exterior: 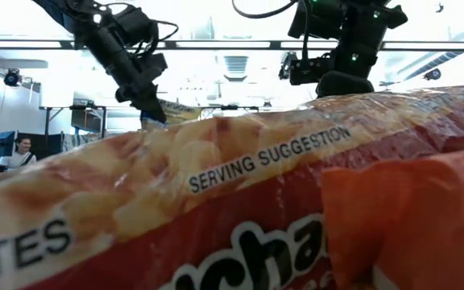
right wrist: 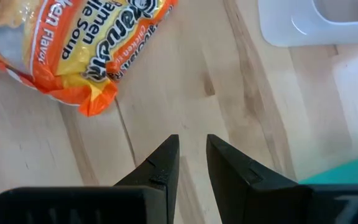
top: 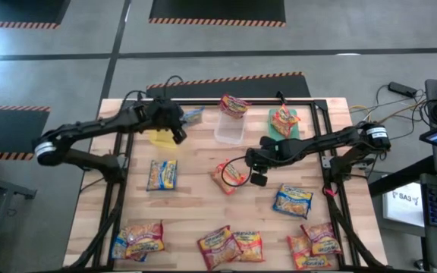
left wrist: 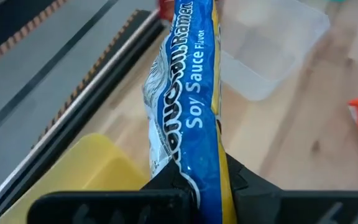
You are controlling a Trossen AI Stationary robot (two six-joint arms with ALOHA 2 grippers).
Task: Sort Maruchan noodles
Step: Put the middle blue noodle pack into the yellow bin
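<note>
Your left gripper (left wrist: 197, 180) is clamped on a blue-and-yellow glossy plastic soy sauce ramen packet (left wrist: 185, 93), holding it by one end above the far left part of the light wooden table (top: 196, 189), just over the yellow plastic bin (top: 160, 138) and beside the clear plastic bin (top: 230, 129). A red packet (top: 234, 106) rests on the clear bin's far rim, and an orange packet (top: 283, 121) lies in the green bin (top: 298, 117).

Your right gripper (right wrist: 191, 158) hovers near the table's middle with its fingers nearly together and nothing between them, just beside an orange glossy chicken-flavor ramen packet (right wrist: 79, 50) lying flat on the wood.

You have more packets spread over the table: a blue-and-yellow one (top: 161, 174) on the left, another (top: 293, 201) on the right, and mixed red, orange and blue ones (top: 230, 246) along the near edge.
</note>
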